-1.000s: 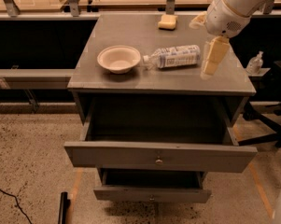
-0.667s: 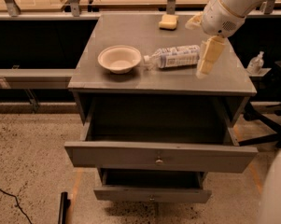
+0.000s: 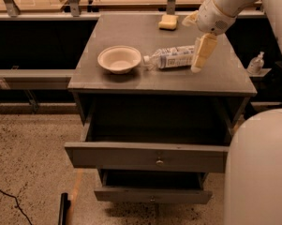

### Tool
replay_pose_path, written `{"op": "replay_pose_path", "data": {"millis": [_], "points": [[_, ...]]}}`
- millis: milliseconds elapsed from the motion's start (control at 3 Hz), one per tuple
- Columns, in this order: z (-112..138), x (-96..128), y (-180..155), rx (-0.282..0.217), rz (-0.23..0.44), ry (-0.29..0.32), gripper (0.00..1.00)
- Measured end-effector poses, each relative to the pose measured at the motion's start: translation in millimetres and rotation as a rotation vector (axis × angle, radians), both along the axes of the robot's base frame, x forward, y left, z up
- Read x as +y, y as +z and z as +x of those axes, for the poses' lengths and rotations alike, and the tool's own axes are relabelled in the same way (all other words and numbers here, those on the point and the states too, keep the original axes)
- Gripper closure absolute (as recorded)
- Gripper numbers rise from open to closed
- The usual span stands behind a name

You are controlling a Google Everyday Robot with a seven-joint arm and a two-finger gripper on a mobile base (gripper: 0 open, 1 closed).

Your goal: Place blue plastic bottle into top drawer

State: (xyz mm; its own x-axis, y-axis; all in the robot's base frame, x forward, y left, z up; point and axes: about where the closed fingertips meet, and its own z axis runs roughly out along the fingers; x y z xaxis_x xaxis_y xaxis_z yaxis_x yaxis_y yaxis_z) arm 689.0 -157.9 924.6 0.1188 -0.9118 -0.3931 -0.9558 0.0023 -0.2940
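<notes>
Blue plastic bottle [image 3: 171, 57], one only, lies on its side on the grey worktop [image 3: 126, 32], its cap just beside the single white bowl [image 3: 119, 59]. One yellow sponge [image 3: 168, 22] sits farther back. Two drawers stand open: the top drawer [image 3: 147, 156] and a smaller lower drawer [image 3: 152, 195]. The arm reaches in from the upper right, its tool [image 3: 197, 65] pointing down at the bottle's base end. The tool is wide open.

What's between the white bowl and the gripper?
In the camera view, the blue plastic bottle lies on its side between bowl and gripper, which hangs at its base.
</notes>
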Motion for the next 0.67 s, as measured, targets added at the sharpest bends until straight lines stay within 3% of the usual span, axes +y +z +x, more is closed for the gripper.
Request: {"op": "replay_pose_path", "data": {"millis": [667], "points": [[39.6,-11.7,-35.8,0.022,-0.048,-0.033,0.0]]}}
